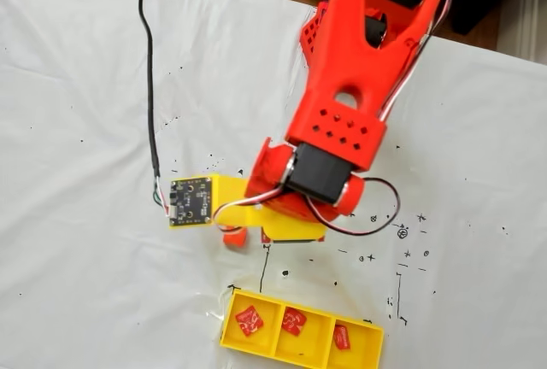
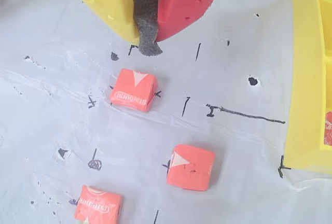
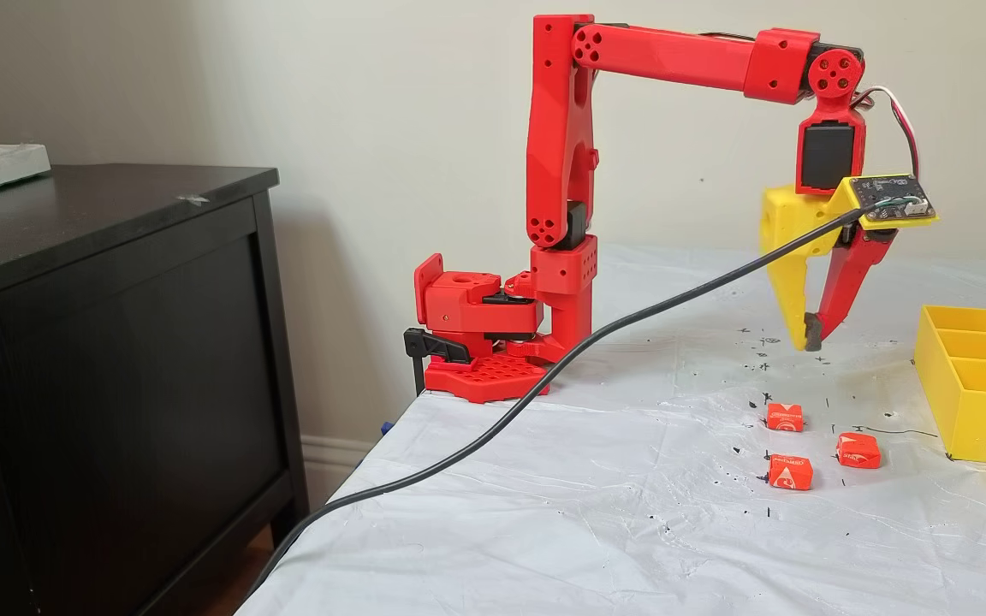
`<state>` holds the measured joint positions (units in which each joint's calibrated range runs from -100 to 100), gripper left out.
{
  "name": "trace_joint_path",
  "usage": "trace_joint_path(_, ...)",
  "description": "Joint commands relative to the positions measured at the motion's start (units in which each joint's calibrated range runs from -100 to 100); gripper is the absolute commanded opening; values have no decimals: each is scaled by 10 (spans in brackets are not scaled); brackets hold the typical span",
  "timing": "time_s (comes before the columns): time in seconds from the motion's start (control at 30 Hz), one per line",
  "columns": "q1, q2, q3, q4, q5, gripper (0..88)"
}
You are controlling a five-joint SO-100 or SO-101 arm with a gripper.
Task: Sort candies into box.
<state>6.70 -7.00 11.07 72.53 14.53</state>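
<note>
Three orange candies (image 3: pixel 789 471) (image 3: pixel 858 450) (image 3: pixel 784 417) loose on the white surface (image 3: pixel 544 513), just left of yellow box (image 3: pixel 981 402) in a fixed view. Beyond, raised over them, jaws closed, empty. Three red candies (image 1: pixel 249 320) (image 1: pixel 294 320) (image 1: pixel 341 336) inside box, one per compartment.

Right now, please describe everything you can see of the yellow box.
The yellow box is a shallow tray of bright, smooth plastic, it seems, with three square compartments in a row. In a fixed view from above, each compartment holds one red candy with white markings. It rests flat on the white table cover, at the right side in the wrist view, beside black pen marks. The end effector hangs apart from it, not touching.
</note>
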Motion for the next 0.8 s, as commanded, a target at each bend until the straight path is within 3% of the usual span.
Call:
trace_joint_path(0.0, 12, -17, -17, 6, 14, 1)
trace_joint_path(0.17, 9, -13, 6, 0, 30, 40)
trace_joint_path(0.37, 16, -28, 50, -14, 32, 265)
trace_joint_path(0.77, 23, -1, 79, -55, 39, 320)
